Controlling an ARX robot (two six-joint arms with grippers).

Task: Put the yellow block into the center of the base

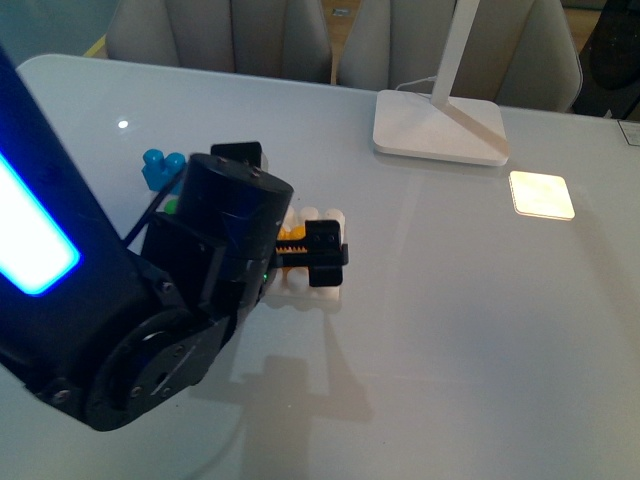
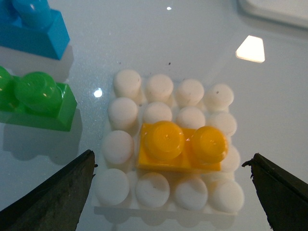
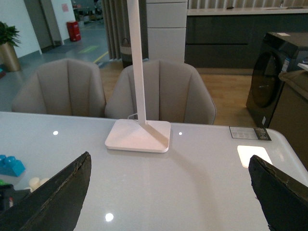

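On the white 4x4-stud square base plate, the small yellow-orange two-stud block sits pressed between studs in the third row from the far edge, over the middle and slightly toward one side. My left gripper hangs directly above it, jaws spread wide on either side of the plate and touching nothing; both dark fingertips are clear of the block and the studs.

Just beside the base lies a green two-stud brick, apart from the plate edge. Farther out lies a blue brick, near the green one, not touching the base.

From the front camera my own left arm covers most of the base; only a strip of white studs and a sliver of yellow show past the wrist. The blue brick peeks out behind the arm.

My right gripper is wide open, empty, held above bare tabletop. Ahead of it stands a white desk lamp with flat square foot, well apart from the base. Two beige chairs stand behind the table.
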